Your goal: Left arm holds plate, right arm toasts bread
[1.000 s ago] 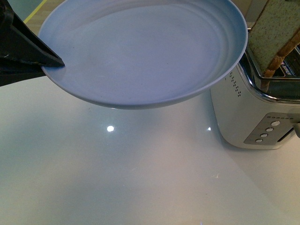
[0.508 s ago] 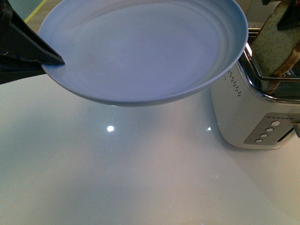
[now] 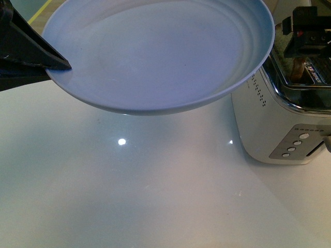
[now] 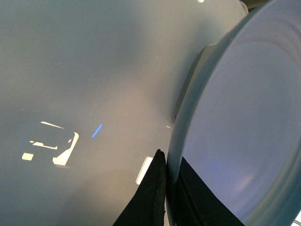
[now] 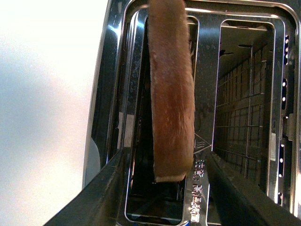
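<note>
Bread [image 5: 171,89] stands on edge in one slot of the toaster [image 3: 269,124], crust uppermost. It sits between the spread fingers of my right gripper [image 5: 167,162], which touch neither face of it as far as I can see. To do this well, I judge I should hold the fingers wide and lift straight up, so they snag neither the slice nor the slot's chrome lip. The slice should sit fully down before toasting starts.

My left gripper [image 3: 64,66] pinches the rim of the pale blue plate [image 3: 155,51], clear above the counter [image 3: 155,196] and just beside the toaster. It should be held steady.

The engraved characters [image 5: 197,188] between the slots are clear enough to read in part. The marks by the front buttons [image 3: 295,144] are too small.
</note>
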`<state>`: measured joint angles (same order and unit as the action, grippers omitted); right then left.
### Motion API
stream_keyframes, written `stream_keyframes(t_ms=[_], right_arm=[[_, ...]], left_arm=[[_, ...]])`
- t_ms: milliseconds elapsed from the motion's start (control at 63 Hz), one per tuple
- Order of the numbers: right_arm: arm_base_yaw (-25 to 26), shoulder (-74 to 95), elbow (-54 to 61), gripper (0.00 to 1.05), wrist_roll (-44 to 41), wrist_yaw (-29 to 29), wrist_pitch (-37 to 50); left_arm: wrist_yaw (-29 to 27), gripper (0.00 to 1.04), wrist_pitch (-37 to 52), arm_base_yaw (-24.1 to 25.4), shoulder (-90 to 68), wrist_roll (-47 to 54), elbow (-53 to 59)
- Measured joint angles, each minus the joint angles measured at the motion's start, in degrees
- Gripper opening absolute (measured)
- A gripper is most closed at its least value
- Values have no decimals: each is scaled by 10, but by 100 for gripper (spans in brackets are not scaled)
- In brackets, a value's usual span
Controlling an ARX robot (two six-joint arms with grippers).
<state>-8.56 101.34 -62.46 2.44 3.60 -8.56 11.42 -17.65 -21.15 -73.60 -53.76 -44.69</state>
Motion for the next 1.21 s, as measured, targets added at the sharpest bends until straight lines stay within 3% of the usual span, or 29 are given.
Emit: stream_keyframes(t_ms=[190, 524, 857, 952, 1016, 1206], right_arm=[[28, -73, 44, 97, 25, -11, 72], [65, -274, 188, 96, 45, -17, 192], [66, -379, 253, 96, 58, -30, 198], [80, -386, 319, 80, 16, -36, 357], [83, -402, 361, 70, 1, -36, 420], [85, -460, 446, 36, -14, -36, 457]], left_arm=[[0, 3, 1, 0, 0, 0, 0], [-3, 3, 5, 2, 0, 2, 5], [-8, 3, 9, 9, 5, 10, 9], [-9, 3, 12, 9, 7, 12, 9], [-9, 3, 12, 9, 8, 14, 9], [-10, 3, 12, 9, 11, 18, 9]])
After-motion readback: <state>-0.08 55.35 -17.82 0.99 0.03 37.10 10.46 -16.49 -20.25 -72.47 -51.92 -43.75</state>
